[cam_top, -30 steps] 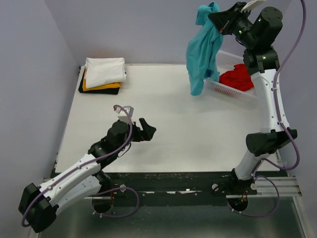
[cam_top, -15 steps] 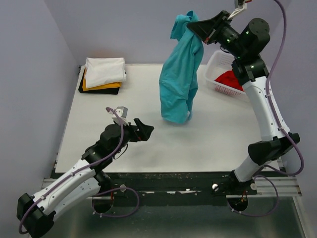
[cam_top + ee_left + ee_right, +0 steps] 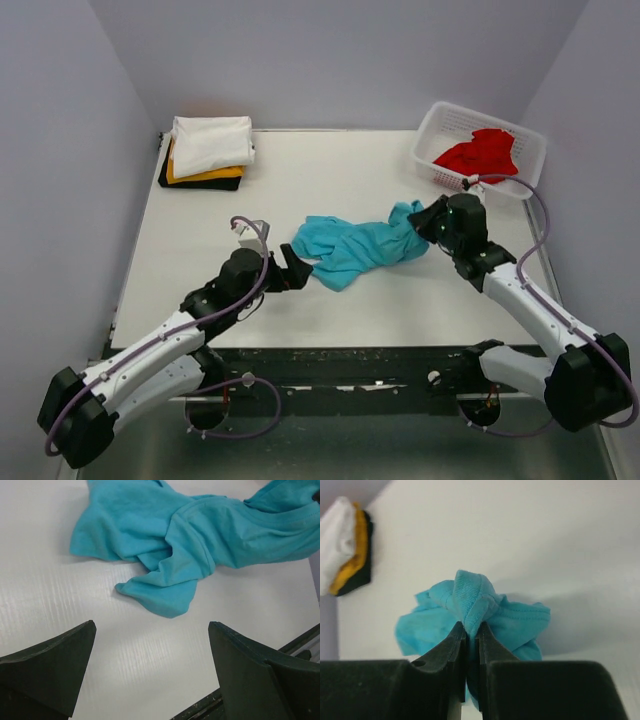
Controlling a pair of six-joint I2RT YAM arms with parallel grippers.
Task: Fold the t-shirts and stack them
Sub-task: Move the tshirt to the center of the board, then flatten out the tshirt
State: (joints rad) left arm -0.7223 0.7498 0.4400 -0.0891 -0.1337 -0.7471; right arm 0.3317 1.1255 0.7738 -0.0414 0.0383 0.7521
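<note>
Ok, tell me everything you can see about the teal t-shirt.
The teal t-shirt is soft, plain cloth, lying crumpled and unfolded on the white table, stitched hems showing. Its right end is bunched and pinched in the shut jaws of the right arm. The open jaws of the left arm sit just short of its left end, not touching.
</note>
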